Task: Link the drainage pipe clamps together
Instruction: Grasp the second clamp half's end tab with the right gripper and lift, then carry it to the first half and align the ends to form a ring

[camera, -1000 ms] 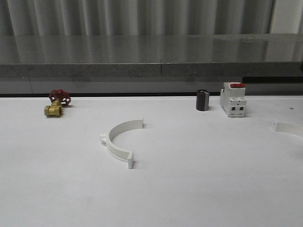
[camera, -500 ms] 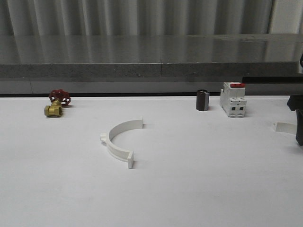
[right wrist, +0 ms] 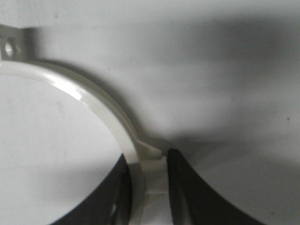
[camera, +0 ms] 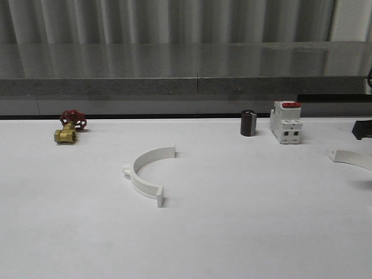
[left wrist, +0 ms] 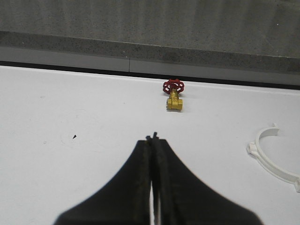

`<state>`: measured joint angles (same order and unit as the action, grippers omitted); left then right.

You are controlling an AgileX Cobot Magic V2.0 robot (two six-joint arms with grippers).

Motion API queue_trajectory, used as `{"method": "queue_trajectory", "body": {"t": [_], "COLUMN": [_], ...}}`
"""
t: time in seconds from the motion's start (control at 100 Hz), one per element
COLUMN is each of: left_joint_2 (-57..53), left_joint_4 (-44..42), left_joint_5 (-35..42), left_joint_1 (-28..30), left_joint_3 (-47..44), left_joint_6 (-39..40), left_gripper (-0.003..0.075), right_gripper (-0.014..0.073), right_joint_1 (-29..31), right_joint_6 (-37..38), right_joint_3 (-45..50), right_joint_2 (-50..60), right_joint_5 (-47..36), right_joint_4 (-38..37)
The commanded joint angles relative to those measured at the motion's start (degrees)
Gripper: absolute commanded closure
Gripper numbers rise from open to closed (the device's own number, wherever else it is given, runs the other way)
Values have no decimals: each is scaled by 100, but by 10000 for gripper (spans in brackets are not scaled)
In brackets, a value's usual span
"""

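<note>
My right end effector (right wrist: 149, 187) is clamped on one drainage pipe clamp half (right wrist: 93, 101) at the far right of the white surface (camera: 244, 221). My left end effector (left wrist: 153, 140) is fully closed and empty. The second clamp half (camera: 144, 173) lies flat left of center, near the brass valve (camera: 68, 127).

The left gripper (left wrist: 153, 140) is held high over the white table (left wrist: 70, 117), its two black fingers pressed flat together with nothing between them. The right gripper (right wrist: 150, 187) sits at the table's far right edge, its dark fingers (right wrist: 185, 187) clamped on one white clamp half (right wrist: 93, 103), pinching its band.
</note>
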<state>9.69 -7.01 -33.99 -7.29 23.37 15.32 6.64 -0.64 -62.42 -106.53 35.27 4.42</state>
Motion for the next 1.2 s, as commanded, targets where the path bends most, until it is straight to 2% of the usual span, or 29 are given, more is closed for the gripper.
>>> {"method": "queue_trajectory", "body": {"t": [0.0,0.27,0.41,0.62,0.83,0.91,1.19], "left_joint_2": [63,63,63,63,63,63,63], "left_joint_4": [4,4,4,4,4,4,4], "left_joint_5": [418,418,418,418,418,418,418], "left_joint_1": [12,12,12,12,12,12,12], "left_joint_3": [140,140,140,140,140,140,140], "left_joint_6": [2,2,2,2,2,2,2], "left_gripper": [740,740,740,740,740,740,740], "right_gripper": [704,711,704,698,698,698,698], "right_joint_1": [53,-19,-475,-1601,-2606,-2840,-3305], "right_joint_6": [-30,-26,208,1313,3333,3820,4318], "right_joint_3": [-141,-333,-580,-1094,-1531,-1719,-2151], "right_joint_2": [241,269,467,500,377,179,-426], "right_joint_5": [-77,220,319,619,714,920,1197], "right_joint_4": [18,132,198,1,-1259,-1590,-1656]}}
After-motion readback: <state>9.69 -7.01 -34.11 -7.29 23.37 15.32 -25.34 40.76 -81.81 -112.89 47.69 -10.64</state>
